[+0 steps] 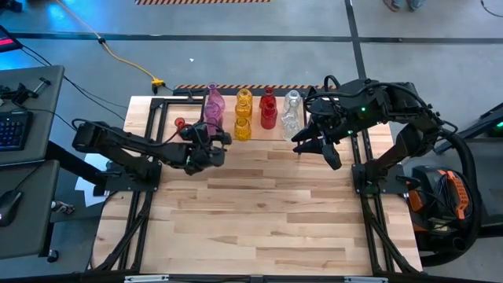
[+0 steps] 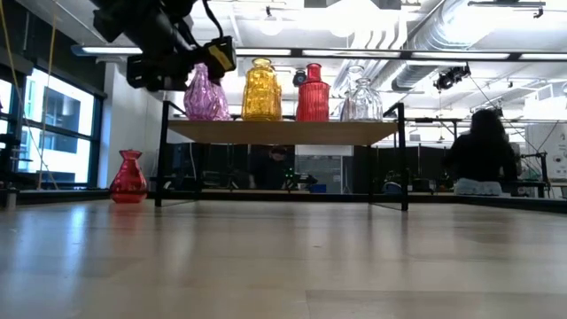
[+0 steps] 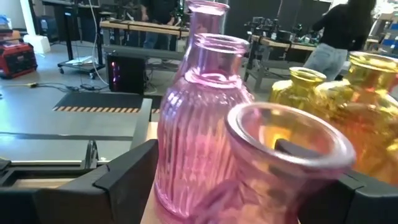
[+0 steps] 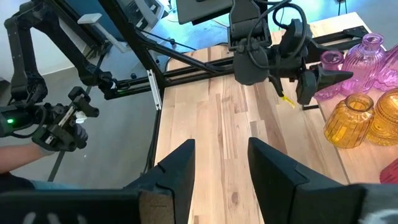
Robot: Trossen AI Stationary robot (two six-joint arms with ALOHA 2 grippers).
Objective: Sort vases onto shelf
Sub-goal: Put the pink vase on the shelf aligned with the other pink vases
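Vases (image 1: 244,110) are grouped by colour on the shelf (image 2: 283,132); a pink vase (image 3: 273,168) is straddled by the left gripper (image 1: 214,144), fingers apart, while the right gripper (image 1: 310,147) waits half-open, empty.

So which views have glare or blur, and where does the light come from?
Low view: bright ceiling lights wash out the top, and the near table is soft. Left wrist view: the closest pink vase, between the left gripper's fingers, is blurred; the ribbed pink vase is sharper. High view: even light, weak shadows.
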